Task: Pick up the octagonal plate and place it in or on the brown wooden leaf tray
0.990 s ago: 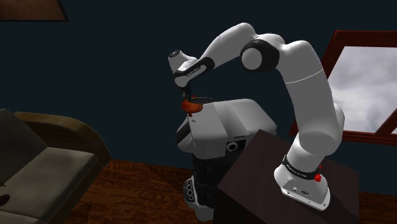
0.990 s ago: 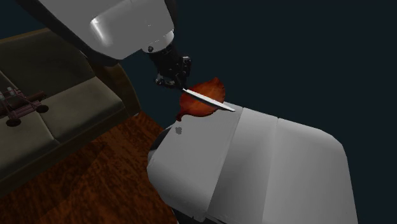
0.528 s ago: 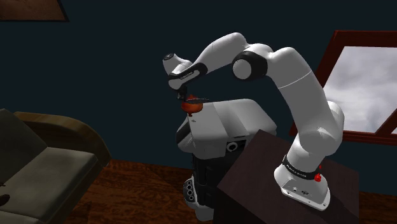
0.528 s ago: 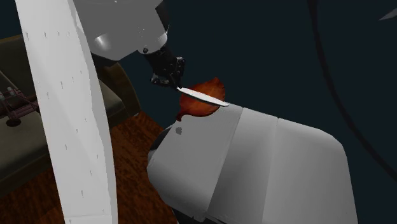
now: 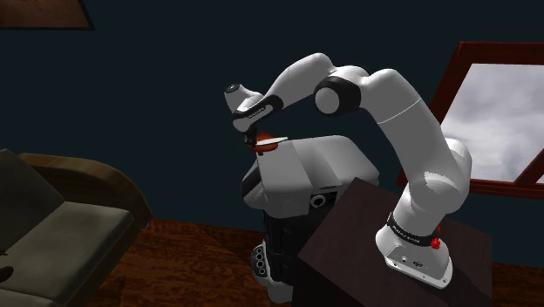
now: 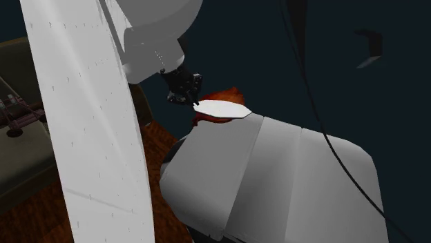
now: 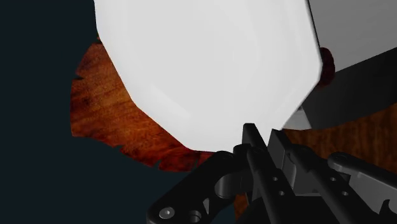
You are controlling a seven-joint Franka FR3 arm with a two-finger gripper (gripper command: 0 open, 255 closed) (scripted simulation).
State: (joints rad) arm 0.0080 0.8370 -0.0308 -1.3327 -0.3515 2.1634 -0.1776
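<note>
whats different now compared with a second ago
The hand, clamped on the rim of the white plate, has swung it from a tilt to nearly level over the brown leaf tray. The arm shifted toward the shoulder view's left. The tray and the grey unit under it stayed put.
</note>
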